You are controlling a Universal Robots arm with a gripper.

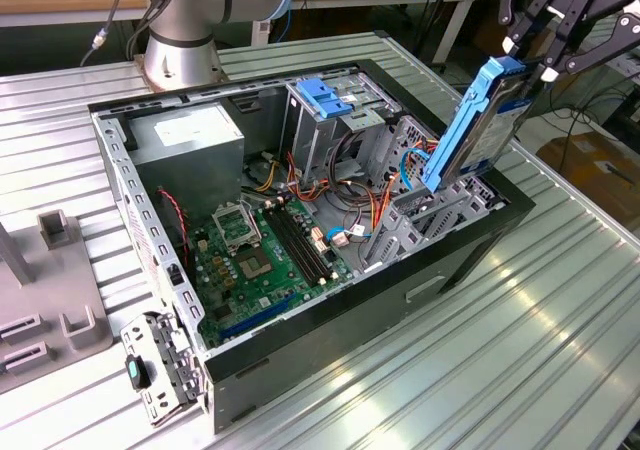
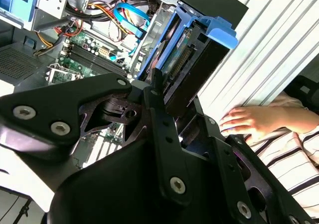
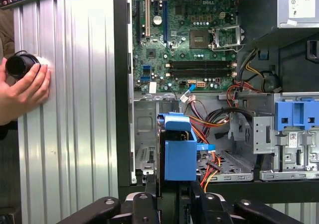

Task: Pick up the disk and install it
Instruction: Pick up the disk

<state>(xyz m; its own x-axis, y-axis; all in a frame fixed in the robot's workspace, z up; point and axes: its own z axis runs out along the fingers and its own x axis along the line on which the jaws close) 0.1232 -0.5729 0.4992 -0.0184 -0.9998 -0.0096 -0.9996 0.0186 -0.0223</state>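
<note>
Gripper fingers pinch the disk by its upper end. It hangs tilted above the drive bay of the open computer case. Judgement: its frame should go in square to the bay rails (a person's hand rests nearby).

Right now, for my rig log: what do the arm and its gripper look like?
The arm is silver-grey and cylindrical with light blue joint caps; dark cables run beside it. The gripper is black, built of linkage bars with silver screws and white fingertip pads.
</note>
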